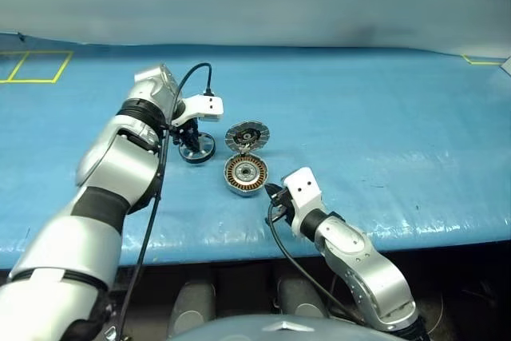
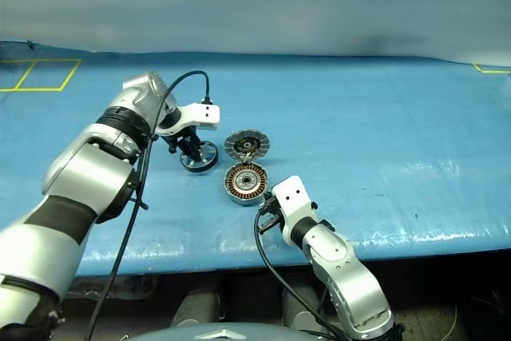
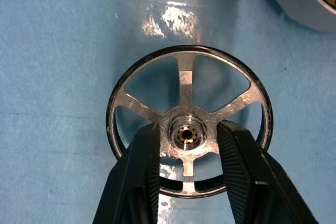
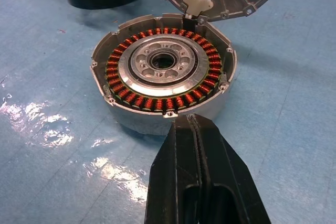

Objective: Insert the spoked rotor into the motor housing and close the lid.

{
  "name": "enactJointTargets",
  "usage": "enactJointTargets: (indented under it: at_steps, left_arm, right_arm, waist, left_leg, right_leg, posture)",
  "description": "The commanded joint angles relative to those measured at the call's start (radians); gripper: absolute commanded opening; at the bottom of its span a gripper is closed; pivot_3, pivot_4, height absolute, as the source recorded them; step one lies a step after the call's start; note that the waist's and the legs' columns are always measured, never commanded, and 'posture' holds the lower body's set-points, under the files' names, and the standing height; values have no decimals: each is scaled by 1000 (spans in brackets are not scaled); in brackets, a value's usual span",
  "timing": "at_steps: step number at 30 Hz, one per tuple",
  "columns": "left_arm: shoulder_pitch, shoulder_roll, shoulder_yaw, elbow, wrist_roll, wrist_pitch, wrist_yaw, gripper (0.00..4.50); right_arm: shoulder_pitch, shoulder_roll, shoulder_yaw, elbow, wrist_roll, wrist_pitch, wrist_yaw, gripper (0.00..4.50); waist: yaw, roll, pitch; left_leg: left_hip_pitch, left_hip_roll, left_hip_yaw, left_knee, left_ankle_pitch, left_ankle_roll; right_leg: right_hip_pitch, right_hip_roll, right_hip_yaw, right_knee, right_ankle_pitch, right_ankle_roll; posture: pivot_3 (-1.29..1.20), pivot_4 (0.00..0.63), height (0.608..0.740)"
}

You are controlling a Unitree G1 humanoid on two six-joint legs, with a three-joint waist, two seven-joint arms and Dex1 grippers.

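A blue sheet-covered tabletop [image 1: 383, 117] is seen, with wide bare room toward its far edge and its right side, and yellow tape lines [image 1: 36, 65] marking its far left corner. The motor housing [image 1: 245, 174] sits near the front edge, around the middle of the tabletop, its lid [image 1: 247, 136] swung open and standing up on the far side at the hinge. Inside the housing a ring of copper-brown windings [image 4: 163, 72] is seen around a silver centre; no rotor is in it. The spoked rotor [image 3: 189, 127] is found just left of the housing, apart from it, under the left gripper [image 3: 186, 153], whose black fingers [image 3: 137, 177] are set narrowly on either side of the silver hub, closed on it through the gaps between spokes. Whether the rotor rests on the sheet or is lifted clear cannot be told. The near part of the rotor's ring shows between the fingers in the left wrist view. The right gripper [image 4: 195, 129] is held just in front of the housing's near wall, its fingers pressed together on nothing; contact with the wall cannot be made out.
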Motion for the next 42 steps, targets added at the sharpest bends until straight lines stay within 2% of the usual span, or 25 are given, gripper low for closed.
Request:
enactJointTargets:
  at_steps: [1, 3, 6, 8, 10, 14, 16, 20, 25, 28, 37, 42]
  left_arm:
    - [-19, 76, -18, -66, 2, -105, -103, 1344]
    - [-8, 108, -35, -84, -40, -147, -118, 1344]
    - [60, 206, -125, -245, -226, -155, -118, 1344]
    - [148, 334, -191, -541, -448, -33, -118, 1343]
    - [228, 447, -199, -803, -626, 96, -118, 1338]
    - [403, 582, -70, -1168, -857, 296, -118, 1336]
    - [501, 591, 37, -1297, -951, 392, -103, 1335]
    - [645, 546, 198, -1460, -1077, 530, 18, 1335]
    - [771, 446, 308, -1560, -1095, 582, 206, 1335]
    - [800, 412, 304, -1603, -1061, 589, 267, 1335]
    - [605, 354, 165, -1473, -866, 509, 229, 1335]
    - [511, 287, 115, -1315, -758, 379, 197, 1335]
  right_arm:
    - [-20, 8, -3, -5, 11, -13, 9, 0]
    - [-26, 8, 0, 0, 12, -12, 15, 0]
    - [-39, 8, -1, 10, 16, -12, 24, 0]
    - [-45, 7, -3, 15, 17, -11, 30, 0]
    - [-48, 7, -5, 18, 17, -12, 35, 0]
    - [-51, 5, -9, 22, 21, -11, 41, 0]
    - [-51, 4, -10, 22, 24, -9, 45, 0]
    - [-54, 2, -11, 19, 31, -6, 56, 0]
    - [-53, -1, -21, 9, 37, -7, 57, 0]
    - [-45, -10, -36, -1, 41, -7, 61, 0]
    - [-56, -24, -63, 11, 35, -23, 60, 0]
    - [-14, 3, -108, 19, 59, -155, 71, 0]
  waist:
    - [1, 0, 0]
    - [3, 0, 0]
    - [4, 0, 0]
    - [-2, 0, 0]
    - [-4, 0, 1]
    - [-2, 1, 1]
    - [1, 1, 1]
    - [7, 1, 1]
    - [11, 1, 0]
    - [12, 1, 0]
    - [25, 1, 0]
    - [26, 1, 0]
  left_leg:
    - [0, 0, 0, 0, 0, 0]
    - [0, 0, 0, 0, 0, 0]
    - [0, 1, 0, 0, 0, 0]
    - [0, 1, 0, 0, 0, 0]
    - [0, 7, 0, -1, 0, 0]
    - [0, 7, 1, -1, 0, 0]
    - [0, 7, 2, -1, 0, 0]
    - [2, 8, 3, 1, 0, 0]
    - [5, 10, 4, 2, 1, -1]
    - [5, 10, 4, 2, 1, -1]
    - [5, 9, 7, 3, 1, -1]
    - [4, 9, 9, 3, 1, -1]
  right_leg:
    - [0, 0, 0, 0, 0, 0]
    - [0, 0, 0, 0, 0, 0]
    - [0, 0, 0, 0, 0, 0]
    - [0, 0, 1, 0, 1, -1]
    - [-1, 0, 2, 0, 3, -5]
    - [-1, 0, 2, 0, 3, -6]
    - [-1, 0, 2, 0, 2, -5]
    - [1, 5, 2, 0, 0, -5]
    - [2, 9, 3, 1, -1, -11]
    - [2, 9, 4, 1, 0, -11]
    - [1, 9, 6, 1, 0, -10]
    - [0, 9, 7, 0, 1, -9]
  posture:
    - [0, 150, 740]
    - [0, 150, 740]
    - [0, 150, 740]
    - [0, 150, 740]
    - [0, 150, 740]
    - [0, 150, 740]
    - [0, 150, 740]
    - [0, 150, 740]
    - [0, 150, 740]
    - [0, 150, 740]
    - [0, 150, 740]
    - [0, 150, 740]
